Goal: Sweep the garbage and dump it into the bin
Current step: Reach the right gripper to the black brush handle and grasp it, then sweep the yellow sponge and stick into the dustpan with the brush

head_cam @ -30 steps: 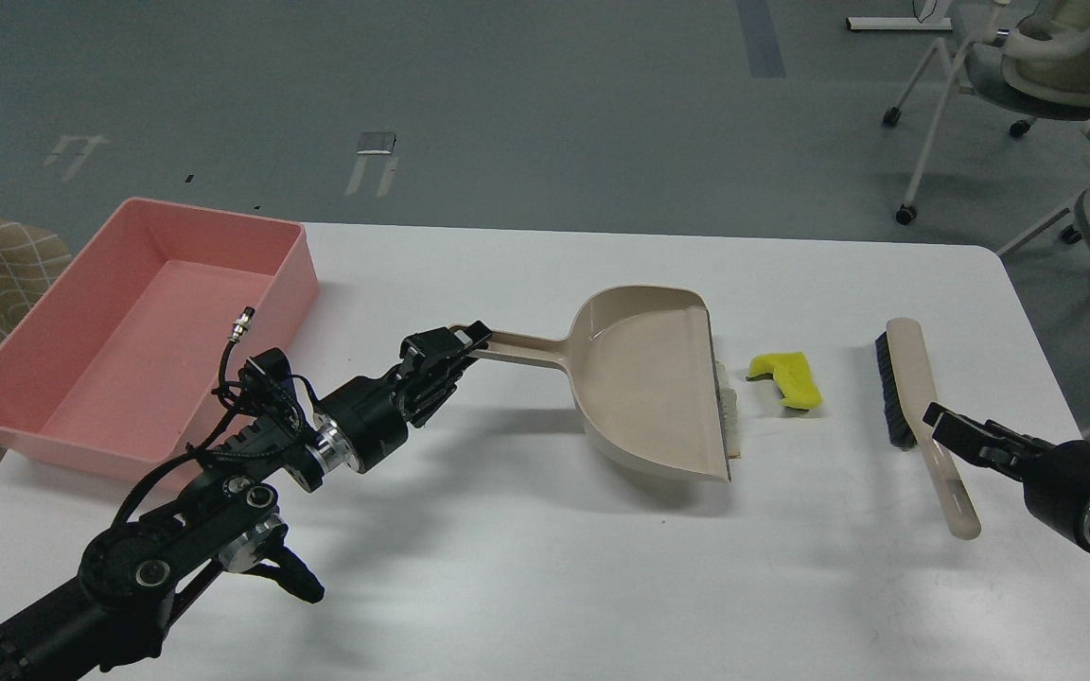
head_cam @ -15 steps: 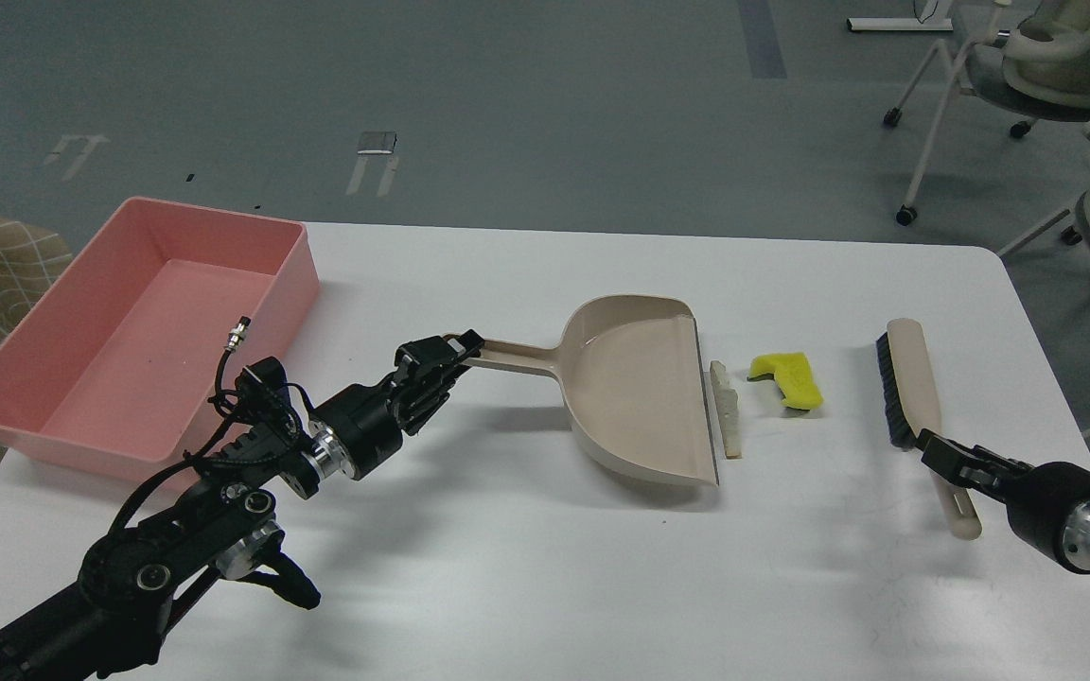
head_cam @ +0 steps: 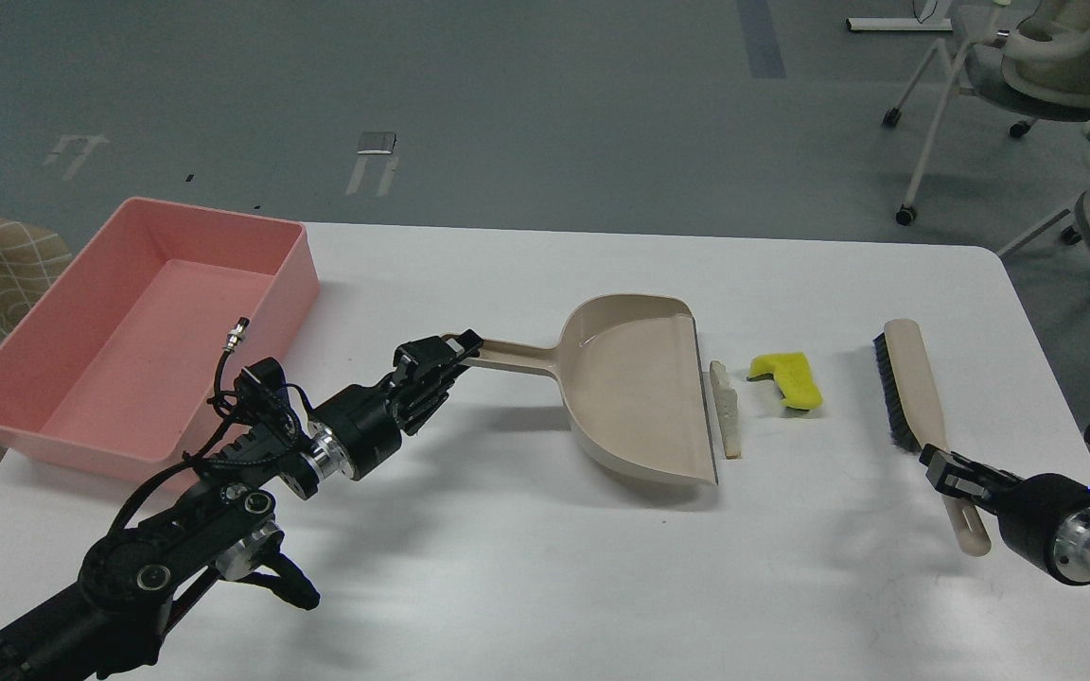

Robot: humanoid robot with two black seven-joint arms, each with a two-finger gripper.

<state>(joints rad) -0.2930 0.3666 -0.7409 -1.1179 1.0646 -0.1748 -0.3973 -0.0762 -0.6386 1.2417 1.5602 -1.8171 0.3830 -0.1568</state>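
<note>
Centrally placed on the white worktop [head_cam: 526,567]: yellow sponge chunk [head_cam: 788,378] toward the right edge, with the pale slice [head_cam: 726,422] just left of it, lying along the lip of the beige dustpan [head_cam: 640,392]. Pink bin [head_cam: 129,331] at the far-left corner, overhanging the left edge. Left gripper [head_cam: 450,350] clamped on the dustpan handle tip. Right gripper [head_cam: 944,468] closed around the handle of the brush [head_cam: 914,388] near the right edge.
</note>
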